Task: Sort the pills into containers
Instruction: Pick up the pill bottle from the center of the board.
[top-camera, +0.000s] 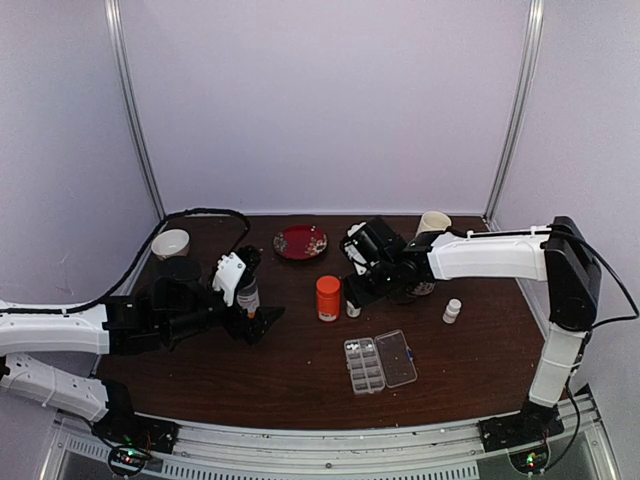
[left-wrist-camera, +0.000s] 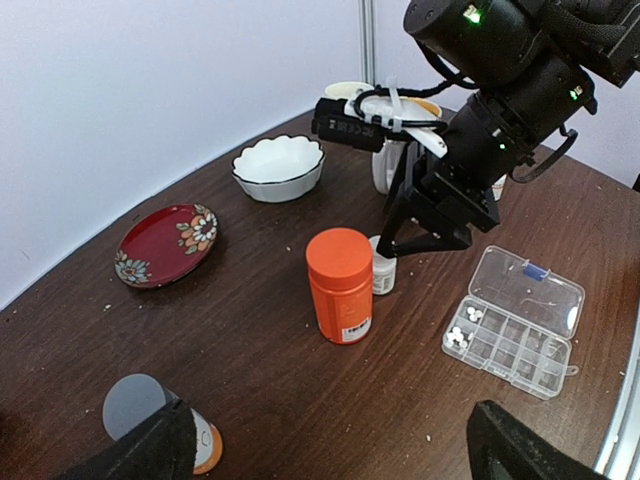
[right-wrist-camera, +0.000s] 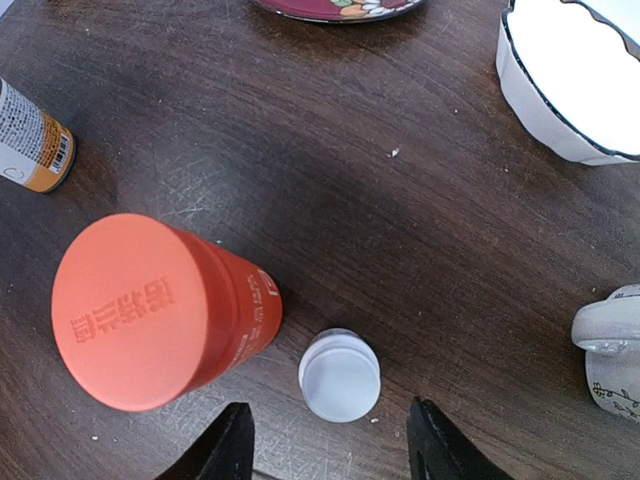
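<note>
The clear pill box (top-camera: 366, 366) lies open near the front of the table, its lid (top-camera: 397, 357) folded flat to the right. In the left wrist view several white pills (left-wrist-camera: 460, 336) sit in end containers (left-wrist-camera: 505, 342) of the box. My right gripper (right-wrist-camera: 335, 452) is open and points down, its fingers (right-wrist-camera: 232, 446) straddling the space just short of a small white bottle (right-wrist-camera: 340, 375) beside the orange bottle (right-wrist-camera: 150, 310). It holds nothing. My left gripper (left-wrist-camera: 330, 462) is wide open and empty, next to a grey-capped bottle (left-wrist-camera: 148, 418).
A red plate (top-camera: 300, 242), a white bowl (top-camera: 170, 243) and a pale cup (top-camera: 432, 221) stand along the back. A second small white bottle (top-camera: 452, 311) stands to the right. The orange bottle (top-camera: 328, 297) is mid-table, between the arms.
</note>
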